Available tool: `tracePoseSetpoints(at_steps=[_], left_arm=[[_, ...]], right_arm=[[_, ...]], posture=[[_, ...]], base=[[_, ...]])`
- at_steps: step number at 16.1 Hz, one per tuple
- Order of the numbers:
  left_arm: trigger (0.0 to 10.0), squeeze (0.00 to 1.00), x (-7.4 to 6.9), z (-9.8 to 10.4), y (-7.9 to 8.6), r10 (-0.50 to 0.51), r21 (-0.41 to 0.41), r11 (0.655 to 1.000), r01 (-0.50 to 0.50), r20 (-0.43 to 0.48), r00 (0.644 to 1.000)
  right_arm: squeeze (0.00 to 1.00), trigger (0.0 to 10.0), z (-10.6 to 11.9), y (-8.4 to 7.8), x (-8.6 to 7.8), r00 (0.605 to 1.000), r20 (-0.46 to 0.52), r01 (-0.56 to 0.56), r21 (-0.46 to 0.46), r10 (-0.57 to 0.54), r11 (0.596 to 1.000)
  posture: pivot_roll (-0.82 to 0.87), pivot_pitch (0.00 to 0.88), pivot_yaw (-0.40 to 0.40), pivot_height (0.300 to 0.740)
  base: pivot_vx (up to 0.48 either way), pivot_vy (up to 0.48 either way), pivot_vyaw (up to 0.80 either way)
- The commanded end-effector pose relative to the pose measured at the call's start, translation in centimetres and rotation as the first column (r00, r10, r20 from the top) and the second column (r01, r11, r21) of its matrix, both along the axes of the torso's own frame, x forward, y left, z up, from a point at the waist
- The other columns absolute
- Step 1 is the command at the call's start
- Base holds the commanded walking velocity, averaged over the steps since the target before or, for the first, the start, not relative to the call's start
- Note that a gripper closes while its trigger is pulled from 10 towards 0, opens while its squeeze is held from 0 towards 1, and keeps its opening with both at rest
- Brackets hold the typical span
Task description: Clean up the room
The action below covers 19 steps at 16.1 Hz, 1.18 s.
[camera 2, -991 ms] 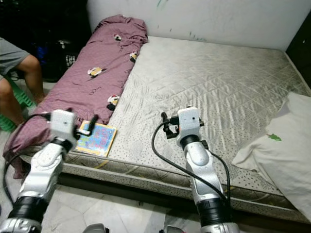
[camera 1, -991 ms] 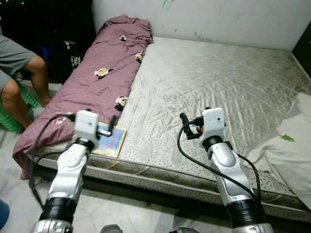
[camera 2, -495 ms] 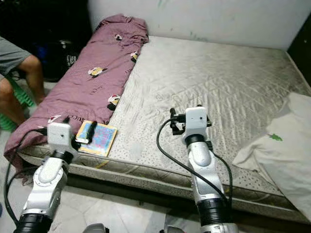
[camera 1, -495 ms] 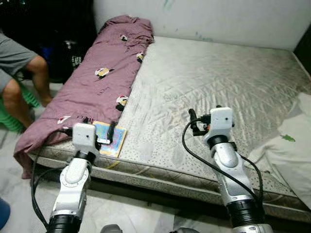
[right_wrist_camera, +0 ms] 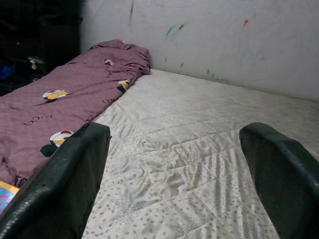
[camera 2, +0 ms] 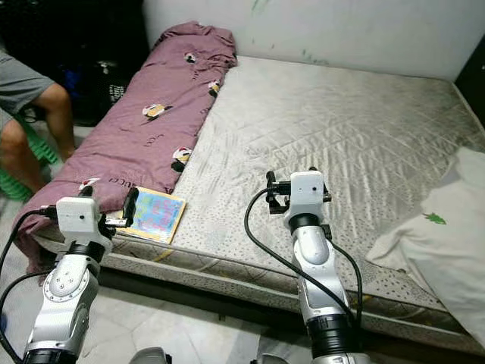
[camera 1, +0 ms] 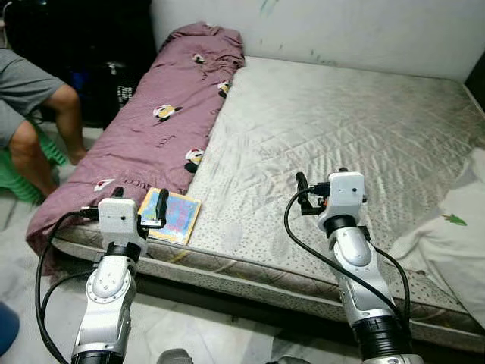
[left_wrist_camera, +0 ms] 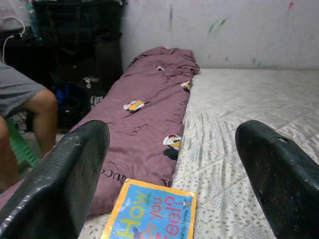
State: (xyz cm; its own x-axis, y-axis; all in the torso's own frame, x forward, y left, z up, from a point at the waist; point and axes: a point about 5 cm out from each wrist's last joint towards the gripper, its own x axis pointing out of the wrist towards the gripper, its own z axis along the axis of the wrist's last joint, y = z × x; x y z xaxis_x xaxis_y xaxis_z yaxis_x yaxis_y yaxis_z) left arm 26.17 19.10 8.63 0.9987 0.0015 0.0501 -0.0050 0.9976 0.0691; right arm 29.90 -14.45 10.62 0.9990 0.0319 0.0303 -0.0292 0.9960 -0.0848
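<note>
Since the colourful book [camera 1: 171, 215] lies flat at the mattress [camera 1: 318, 136] edge beside the purple blanket [camera 1: 151, 129], thin, stiff and light, the wide-open left pincer [left_wrist_camera: 169, 174] should pinch its near edge, while the right pincer [right_wrist_camera: 172, 174] hovers wide.

So there's a bare quilted mattress [camera 1: 333, 129] sitting low on the pale floor [camera 1: 189, 334]. A long purple blanket [camera 1: 163, 125] with little cartoon prints runs down the mattress's left side, a colourful kids' book [camera 1: 176, 215] lies just past the blanket's near end by the front edge, and white bedding [camera 1: 455, 235] is bunched at the mattress's right edge
</note>
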Motion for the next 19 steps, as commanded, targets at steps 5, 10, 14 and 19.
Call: tracePoseSetpoints(at_steps=[5, 10, 14, 19], left_arm=[[10.0, 0.00, 0.0, 0.3, 0.5, 0.020, 0.003, 1.000, -0.020, -0.009, 1.000], [10.0, 0.00, 0.6, 1.2, 0.0, 0.029, -0.005, 1.000, -0.029, 0.017, 0.999], [10.0, 0.00, 0.1, 1.3, 0.2, 0.062, 0.006, 0.998, -0.063, 0.013, 0.998], [10.0, 0.00, -0.2, 0.8, 0.1, 0.063, -0.006, 0.998, -0.063, -0.025, 0.998]], right_arm=[[0.00, 10.0, 0.2, -0.5, -0.1, 1.000, 0.016, 0.007, -0.009, -0.007, 1.000], [0.00, 10.0, 1.0, -0.6, 0.5, 1.000, 0.030, 0.007, -0.011, -0.007, 1.000], [0.00, 10.0, 1.3, -0.6, -0.3, 0.999, 0.044, 0.026, -0.006, -0.026, 1.000], [0.00, 10.0, 0.9, -1.1, -0.8, 0.999, 0.016, 0.040, 0.001, -0.040, 0.999]], posture=[[0.12, 0.000, -0.043, 0.740], [0.08, 0.021, -0.064, 0.740], [0.04, 0.062, -0.046, 0.740], [0.04, 0.068, -0.043, 0.740]], base=[[0.000, 0.000, 0.00], [0.000, 0.000, 0.00], [0.000, 0.000, 0.00], [0.000, 0.000, -0.16]])
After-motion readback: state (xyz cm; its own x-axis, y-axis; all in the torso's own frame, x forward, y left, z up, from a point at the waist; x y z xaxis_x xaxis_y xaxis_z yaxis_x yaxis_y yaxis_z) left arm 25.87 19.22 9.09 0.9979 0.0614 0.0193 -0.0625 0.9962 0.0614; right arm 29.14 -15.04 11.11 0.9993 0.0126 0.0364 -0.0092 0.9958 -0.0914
